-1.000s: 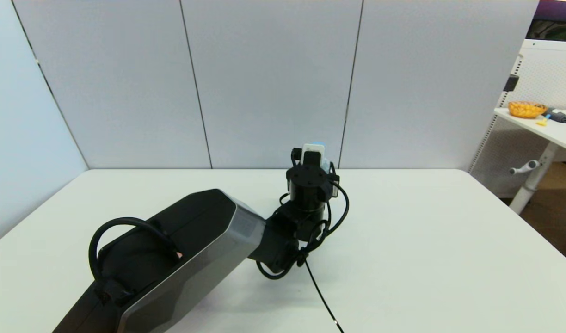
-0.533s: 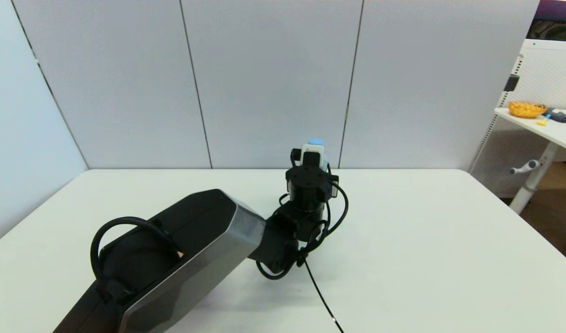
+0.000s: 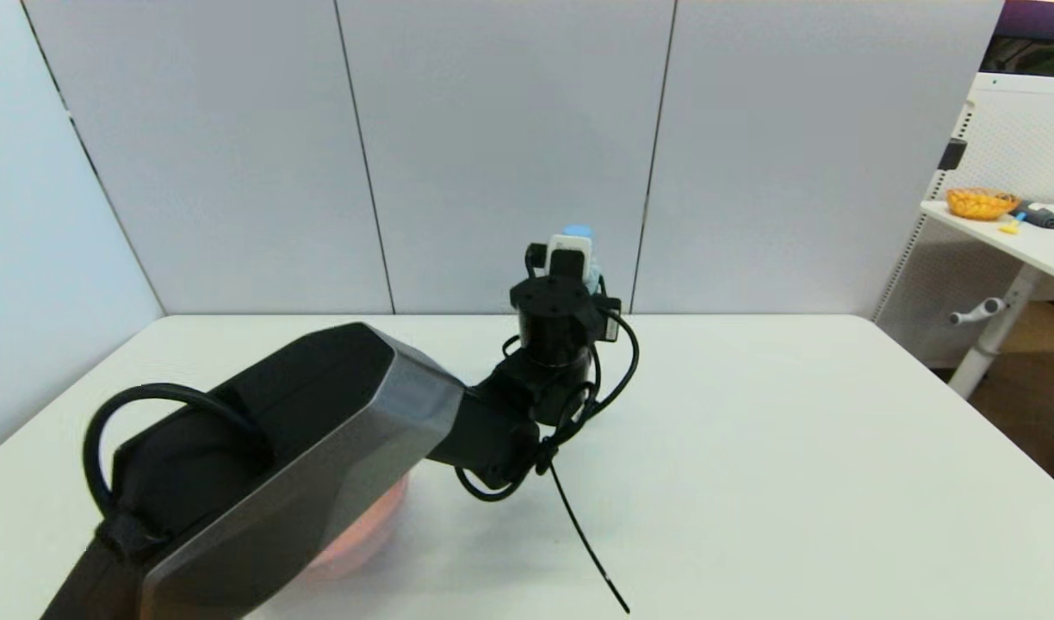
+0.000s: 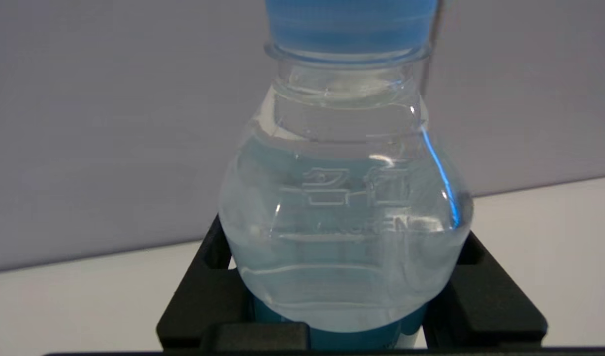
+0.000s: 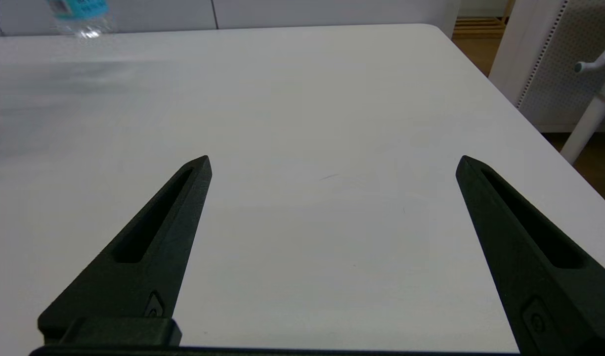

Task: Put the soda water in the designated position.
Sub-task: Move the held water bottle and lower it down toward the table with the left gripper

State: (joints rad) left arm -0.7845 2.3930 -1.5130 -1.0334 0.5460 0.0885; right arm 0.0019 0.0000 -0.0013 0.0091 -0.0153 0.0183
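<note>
1. Left gripper (image 4: 342, 316): fingers clamped on the soda water (image 4: 344, 217), held upright above the far middle of the white table (image 3: 794, 448).
2. Soda water: blue cap (image 3: 579, 232) visible beyond the wrist.
3. Right gripper (image 5: 332, 163): fingers spread wide apart, low over the table, holding nothing.

A plain white rectangular tabletop (image 3: 794, 448) fills the foreground, its far edge meeting a wall of pale grey flat panels (image 3: 501, 146) split by thin dark vertical seams. Past the tabletop's right edge stands a second white desk (image 3: 1031, 241) on a white leg with a crank handle (image 3: 979, 312), carrying an orange bowl (image 3: 979, 203). Behind it rises a white perforated screen (image 3: 1022, 138). Brown wooden floor (image 3: 1039, 405) shows beneath.
</note>
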